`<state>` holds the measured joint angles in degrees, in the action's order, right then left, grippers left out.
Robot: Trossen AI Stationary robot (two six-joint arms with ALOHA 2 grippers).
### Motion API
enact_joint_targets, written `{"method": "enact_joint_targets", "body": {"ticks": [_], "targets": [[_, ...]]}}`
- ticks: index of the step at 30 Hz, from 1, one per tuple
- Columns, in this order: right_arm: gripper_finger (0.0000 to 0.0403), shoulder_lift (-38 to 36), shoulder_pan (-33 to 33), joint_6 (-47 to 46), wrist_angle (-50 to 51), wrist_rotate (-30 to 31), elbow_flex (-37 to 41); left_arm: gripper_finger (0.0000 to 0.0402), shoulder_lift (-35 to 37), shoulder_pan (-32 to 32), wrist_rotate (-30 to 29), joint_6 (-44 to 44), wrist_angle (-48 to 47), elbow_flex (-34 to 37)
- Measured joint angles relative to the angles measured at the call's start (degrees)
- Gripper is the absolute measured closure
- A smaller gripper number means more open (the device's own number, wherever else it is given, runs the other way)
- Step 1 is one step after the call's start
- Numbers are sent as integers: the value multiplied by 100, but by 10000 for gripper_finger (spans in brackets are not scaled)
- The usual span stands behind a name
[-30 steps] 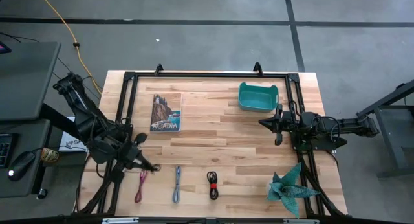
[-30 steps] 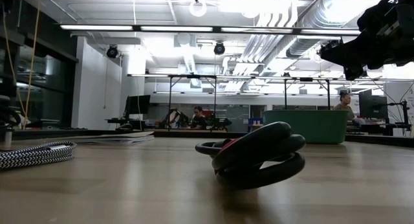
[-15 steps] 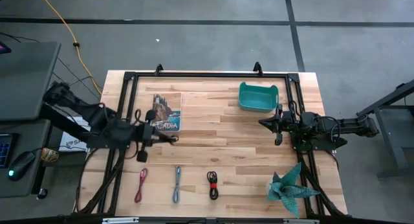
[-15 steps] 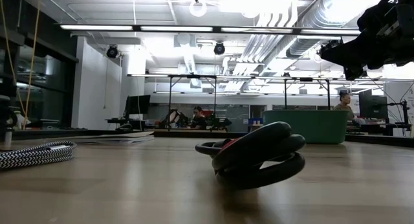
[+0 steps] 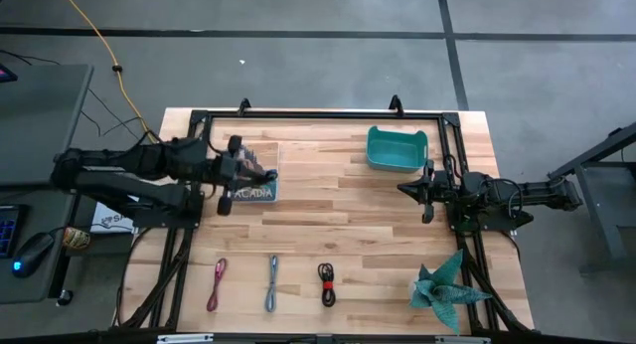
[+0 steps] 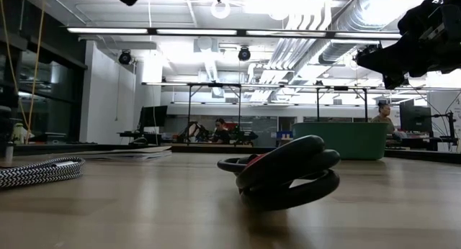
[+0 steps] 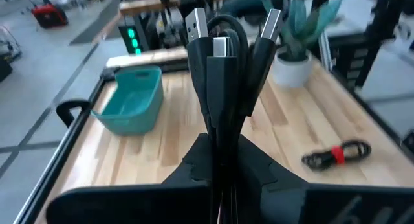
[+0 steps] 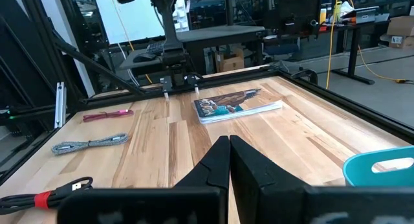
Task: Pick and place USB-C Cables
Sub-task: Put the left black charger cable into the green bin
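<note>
a: what lies nearest the front edge of the table?

b: three cables in a row: the magenta-pink cable (image 5: 217, 284) on the left, the blue-grey cable (image 5: 272, 282) beside it, and the red-and-black cable (image 5: 326, 282) to the right, all apart from each other. a teal paper plant (image 5: 445, 289) sits at the front right.

a: and the black cable?

b: the black cable (image 7: 223, 59) is off the table, pinched upright in the left gripper (image 5: 248, 175), its fingers clamped tight on the folded bundle with the metal plugs poking up.

a: what has changed from a second ago?

b: a second ago that gripper was high at the front left, near the pink cable. now the left arm has swung back and stretches over the booklet (image 5: 260, 185) in the left middle of the table.

a: the right arm?

b: unmoved. the right gripper (image 5: 428, 192) waits over the right side, fingers pressed together on nothing, just in front of the teal bin (image 5: 396, 150) at the far right.
</note>
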<state>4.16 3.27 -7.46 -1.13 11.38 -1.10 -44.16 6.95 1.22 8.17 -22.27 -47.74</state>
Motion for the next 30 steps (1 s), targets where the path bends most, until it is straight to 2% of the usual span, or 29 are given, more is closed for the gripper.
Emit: {"method": "enact_joint_targets", "body": {"ticks": [5,12,30], "targets": [[402,0,0,-2,0,0,0,395,291,521,626,-7,780,581],[402,0,-1,-1,0,0,0,395,562,694,688,-99,1451,1242],[402,0,-1,-1,-1,0,0,395,571,692,709,-267,1931,1254]]}}
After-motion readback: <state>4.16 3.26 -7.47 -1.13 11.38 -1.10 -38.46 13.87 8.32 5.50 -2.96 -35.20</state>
